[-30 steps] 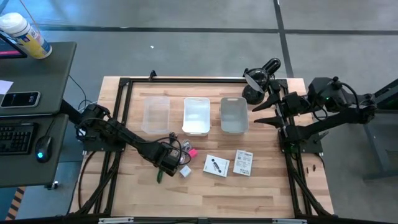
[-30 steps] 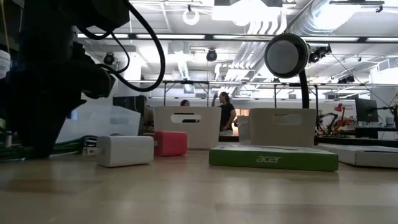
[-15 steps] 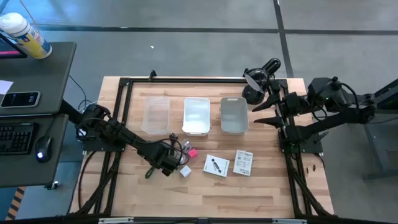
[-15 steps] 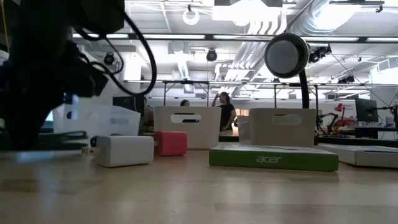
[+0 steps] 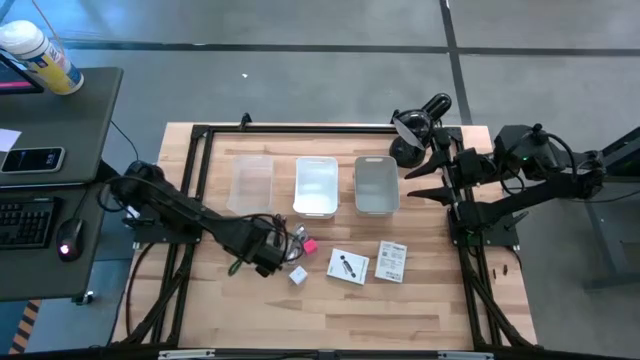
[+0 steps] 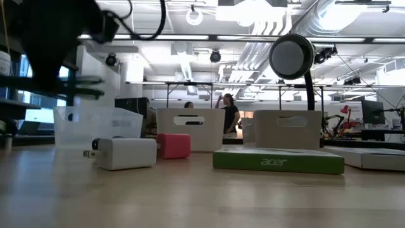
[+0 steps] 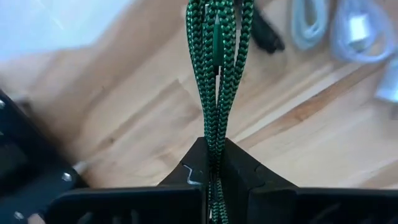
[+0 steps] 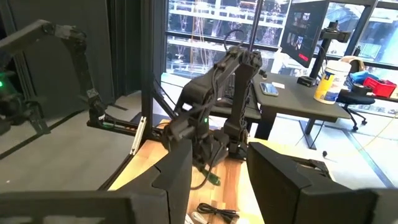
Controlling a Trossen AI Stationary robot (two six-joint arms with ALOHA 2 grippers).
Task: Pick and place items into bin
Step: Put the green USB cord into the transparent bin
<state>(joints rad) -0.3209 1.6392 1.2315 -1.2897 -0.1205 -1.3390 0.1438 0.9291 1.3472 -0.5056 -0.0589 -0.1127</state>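
My left gripper (image 5: 262,250) is shut on a green braided cable (image 7: 214,56), a bundle of looped strands, above the table's middle left. In the high view a green end (image 5: 236,266) sticks out of it toward the near left. A white cube (image 5: 297,274), a pink piece (image 5: 310,245), a black cable and pale cords (image 5: 288,234) and two white cards (image 5: 348,265) (image 5: 392,262) lie flat on the table. My right gripper (image 5: 420,185) waits open at the table's right, above the wood. My left gripper pinches several strands of the green cable (image 7: 213,140) between its two fingers. The fingers lie along the strands, which run on past the fingertips. The bundle is lifted clear of the table.
Three bins stand in a row at the far side: clear (image 5: 251,183), white (image 5: 316,186) and grey (image 5: 376,185). A black lamp (image 5: 415,130) stands at the far right corner. Bare wood lies along the near edge. People show far off in the room (image 6: 229,114).
My left gripper has closed, risen from the table and drawn a little toward the far left. The green cable has come up with it, from lying on the wood to hanging clear. The other items have stayed in place.
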